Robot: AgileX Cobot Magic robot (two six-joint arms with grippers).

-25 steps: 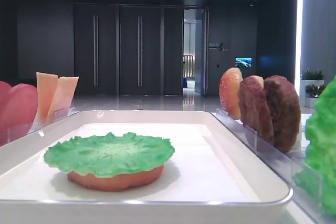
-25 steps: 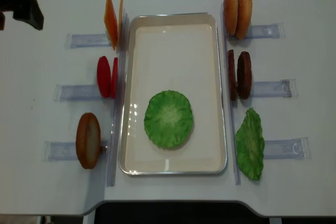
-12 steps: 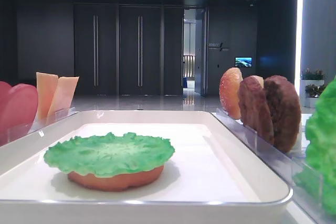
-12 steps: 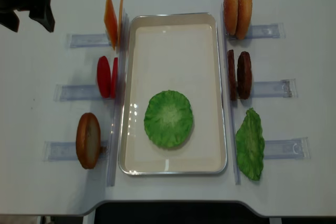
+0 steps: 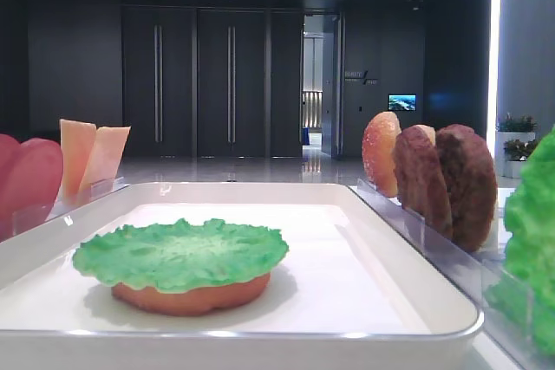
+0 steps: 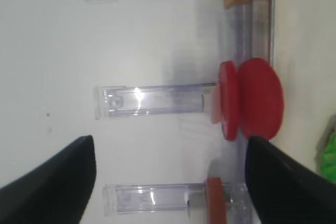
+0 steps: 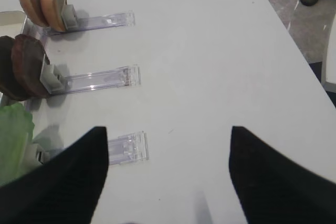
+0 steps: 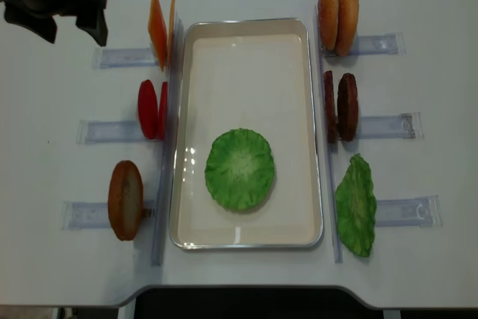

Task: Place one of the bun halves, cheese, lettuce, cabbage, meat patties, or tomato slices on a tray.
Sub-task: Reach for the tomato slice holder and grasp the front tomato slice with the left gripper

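The white tray point(image 8: 246, 25) holds a green lettuce point(image 8: 240, 169) leaf lying on a bun half point(image 5: 191, 297). Left of the tray stand cheese point(image 8: 160, 28), tomato slices point(image 8: 153, 108) and a bun half point(image 8: 125, 199) in clear racks. My left gripper point(image 8: 71, 33) hovers open at the far left, up and left of the cheese. In the left wrist view the left gripper point(image 6: 170, 150) is wide open and empty, with the tomato slices point(image 6: 252, 98) ahead to the right. My right gripper point(image 7: 168, 135) is open over bare table, right of the racks.
Right of the tray, racks hold two bun halves point(image 8: 337, 16), two meat patties point(image 8: 340, 106) and another lettuce leaf point(image 8: 355, 205). Clear rack rails point(image 8: 388, 126) stick out to both sides. The table's right edge point(image 7: 294, 51) lies close to the right gripper.
My left gripper has moved right from the far-left corner toward the cheese rack, staying open. The tray and food have not moved.
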